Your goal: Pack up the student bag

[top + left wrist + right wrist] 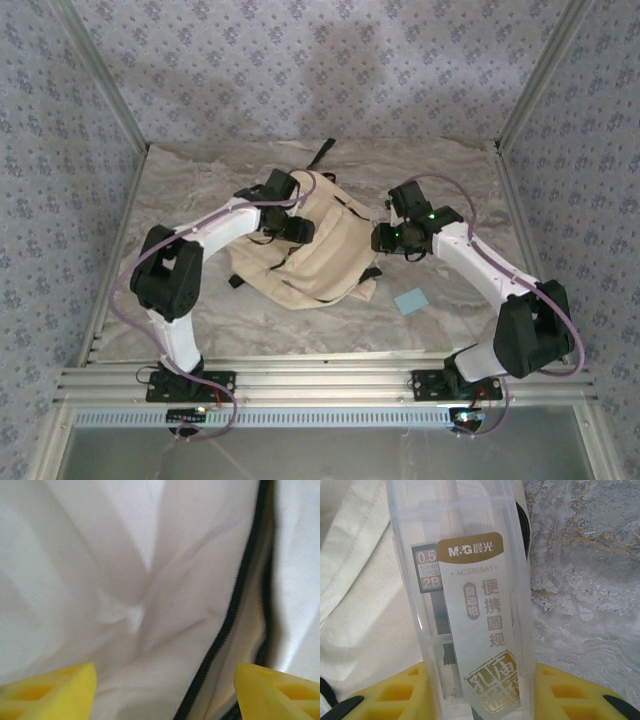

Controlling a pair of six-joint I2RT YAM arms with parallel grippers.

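Note:
The student bag (322, 262) is a cream fabric backpack lying flat in the middle of the table. Over its upper left part, my left gripper (289, 222) hovers close to the cloth. In the left wrist view, that gripper (165, 692) is open, its yellow fingertips (55, 690) wide apart, with nothing but bag fabric (125, 580) and a dark zipper line (235, 605) between them. At the bag's right edge, my right gripper (384, 230) (477, 695) is shut on a clear plastic stationery case (470, 590) with a gold-and-white label, held over the bag's edge (355, 580).
A small light-blue flat item (411, 300) lies on the marbled tabletop (200, 190), right of the bag. A black strap (321, 152) trails off behind the bag. Patterned walls and metal frame rails (110, 260) enclose the table on three sides.

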